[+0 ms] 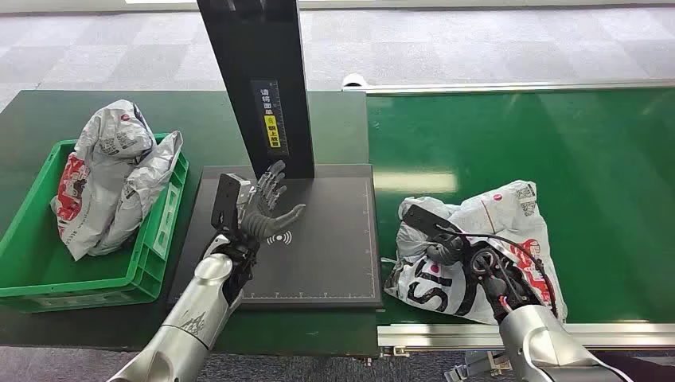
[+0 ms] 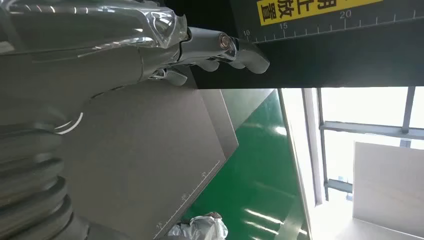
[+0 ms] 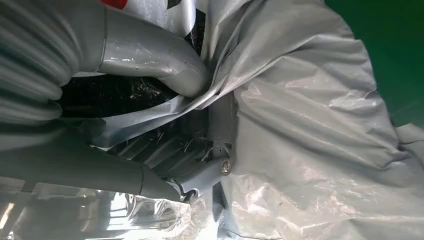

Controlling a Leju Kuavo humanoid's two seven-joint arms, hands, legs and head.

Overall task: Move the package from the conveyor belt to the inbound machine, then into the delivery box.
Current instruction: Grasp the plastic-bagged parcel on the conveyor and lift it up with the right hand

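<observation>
The right hand [image 1: 466, 255] is half buried in crumpled plastic, so most of its fingers are hidden. It presses into the package [image 1: 509, 223] lying on the green conveyor belt [image 1: 557, 135]; up close, the thumb [image 3: 165, 65] and a finger [image 3: 200, 175] pinch a fold of grey film between them. The left hand [image 1: 263, 203] hovers over the dark machine plate [image 1: 334, 255], fingers spread, holding nothing. The post [image 1: 255, 79] carries a yellow label with clear Chinese characters. Another bag [image 1: 111, 175] fills the green box [image 1: 32, 270].
</observation>
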